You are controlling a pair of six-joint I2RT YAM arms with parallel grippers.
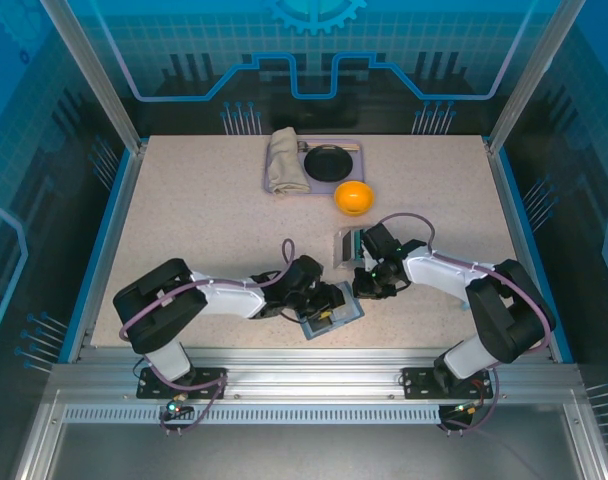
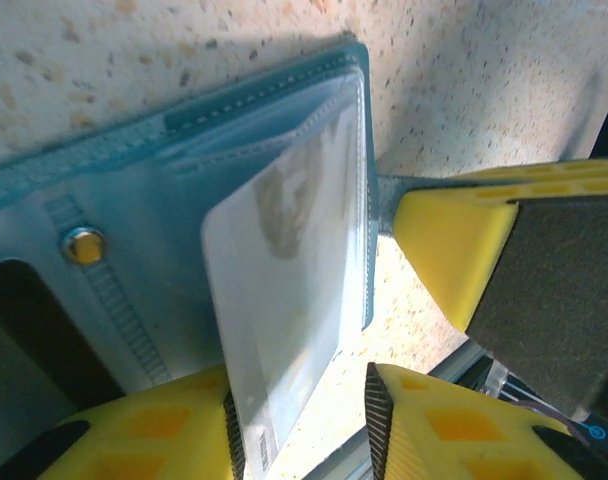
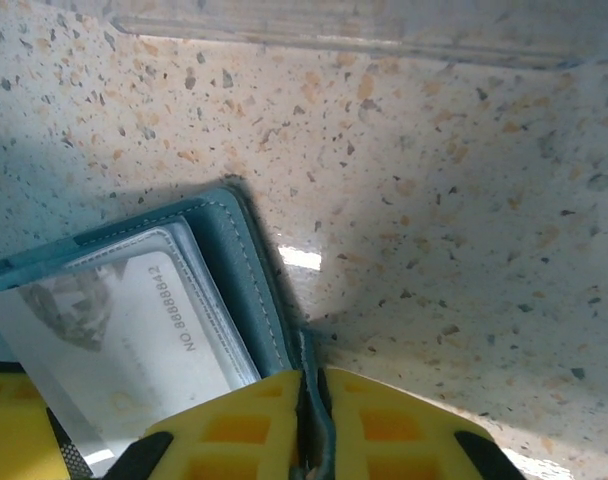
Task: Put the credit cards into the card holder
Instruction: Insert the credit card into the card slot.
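**Speckled desk, near edge: card only half seated, slip risk**

Speckled desk point(image 1: 204, 220), blue-lit enclosure behind it.

- Left end effector point(image 2: 299, 405): jaws part open, straddling the free end of a pale credit card point(image 2: 284, 290). One finger point(image 2: 154, 435) sits against the card's edge and bare desk shows on the other side, so I see no real clamp.
- The card's other end is inside a clear pocket of the card holder point(image 2: 124, 170). The rest sticks out.
- Right end effector point(image 3: 312, 390): closed tight on the holder's edge, holding it open.
- The holder lies flat at the near middle of the desk, between the two arms point(image 1: 334, 315).
- Clear case point(image 1: 346, 247) sits just beyond it on the far side. The green and dark strips inside are probably the remaining cards.

Risks, my read:
- The card isn't fully home. If the left pulls away with the finger dragging on that edge, the card could come back out or skew in the pocket.
- Pushing it further with a loose grip could buckle the pocket film or jam a corner on the stitching.
- The right pinch is on a thin edge. If it slips, the holder could slide or fold shut over the card.
- The two end effectors are close together, so finger contact between them is possible.
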